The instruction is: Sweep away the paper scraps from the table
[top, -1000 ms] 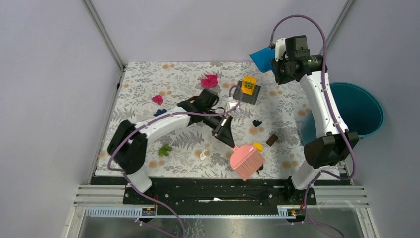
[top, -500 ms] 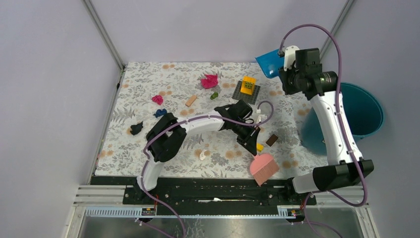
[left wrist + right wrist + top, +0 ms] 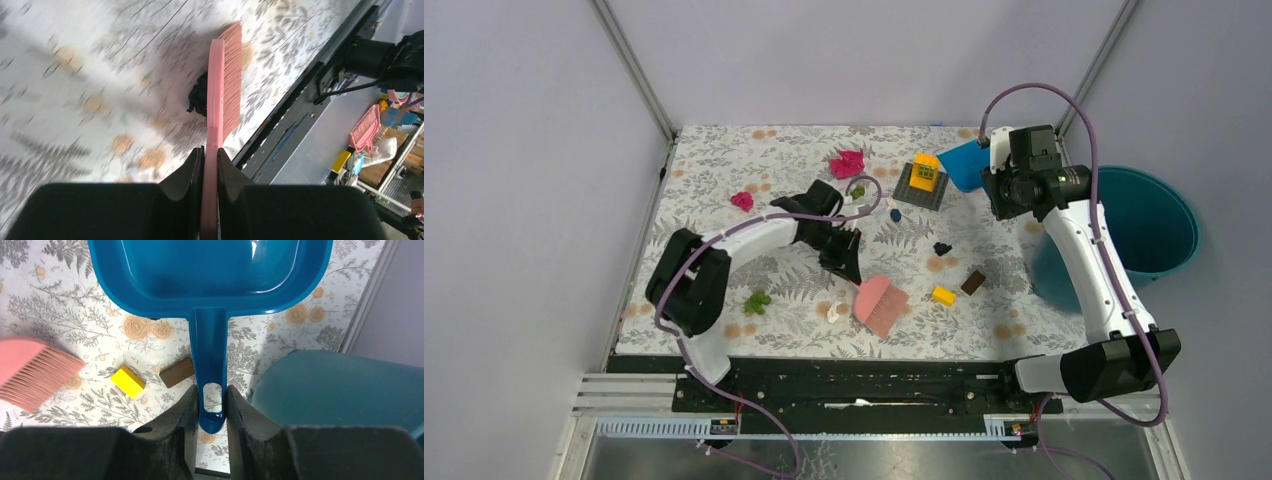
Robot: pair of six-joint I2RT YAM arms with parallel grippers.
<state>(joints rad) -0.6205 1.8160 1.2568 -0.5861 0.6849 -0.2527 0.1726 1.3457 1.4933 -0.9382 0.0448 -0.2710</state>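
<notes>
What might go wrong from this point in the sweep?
1. The yellow block and brown block lie just right of the pink brush, on the side where the blue dustpan is held; a stroke that way may drag them along.
2. The white scrap lies beside the brush near the table's front edge; a stray flick might knock it onto the rail.

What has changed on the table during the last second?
The pink brush, held by the left fingers, swung right, then back left near the white scrap. The blue dustpan, in the right fingers, moved nearer. Both grips, yellow block, brown block: unchanged.
</notes>
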